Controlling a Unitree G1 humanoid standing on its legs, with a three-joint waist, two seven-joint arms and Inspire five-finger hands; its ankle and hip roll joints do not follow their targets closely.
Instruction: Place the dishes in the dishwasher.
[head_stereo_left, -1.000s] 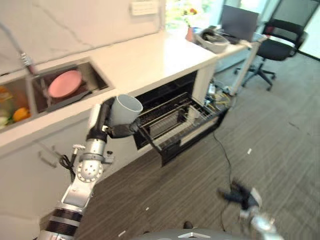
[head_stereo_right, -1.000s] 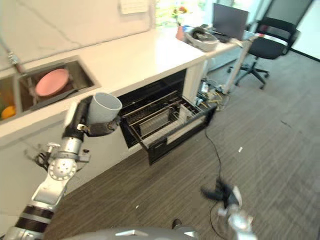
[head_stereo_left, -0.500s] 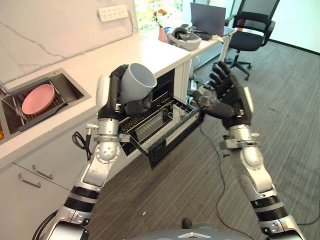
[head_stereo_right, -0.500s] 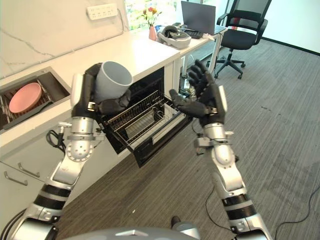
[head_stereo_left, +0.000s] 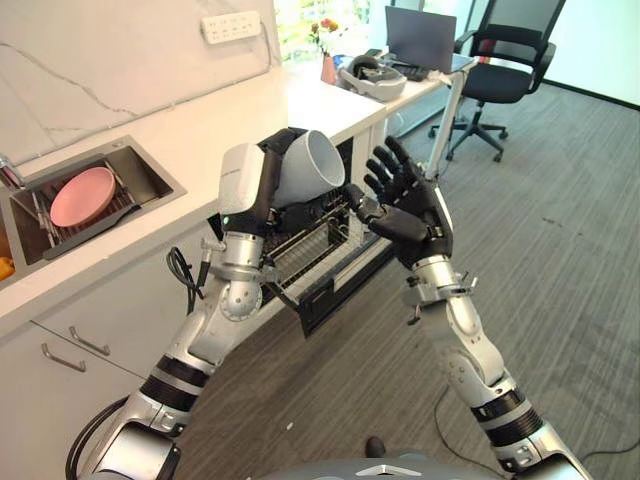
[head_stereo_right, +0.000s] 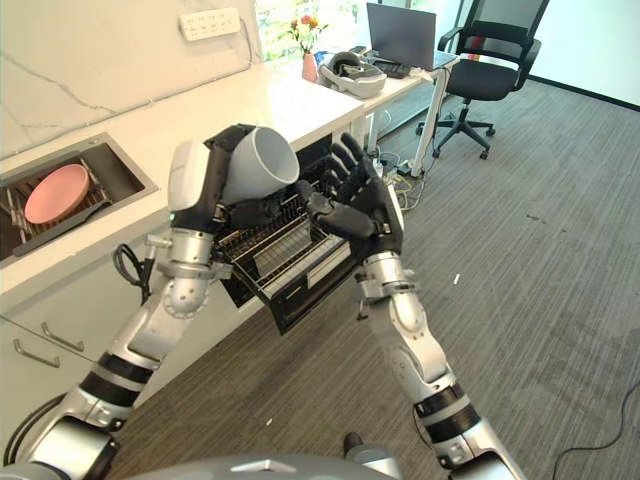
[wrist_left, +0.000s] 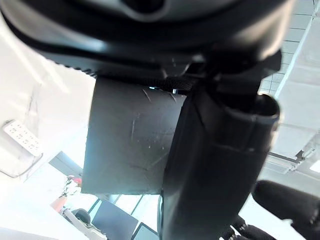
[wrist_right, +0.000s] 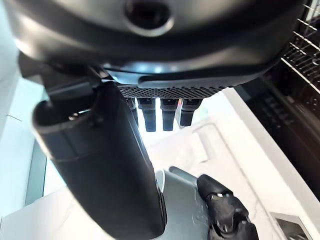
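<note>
A pale grey ceramic cup (head_stereo_left: 305, 168) is held tilted in the curled left robot hand (head_stereo_left: 272, 178) above the open dishwasher's black wire rack (head_stereo_left: 318, 247), while the spread-fingered right robot hand (head_stereo_left: 408, 205) has been brought closer beside it, suggesting a handover or steadying.

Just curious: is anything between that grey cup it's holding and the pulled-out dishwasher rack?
Only its own open right hand, raised beside the cup above the rack. Otherwise nothing visible; the left hand grips the cup.
</note>
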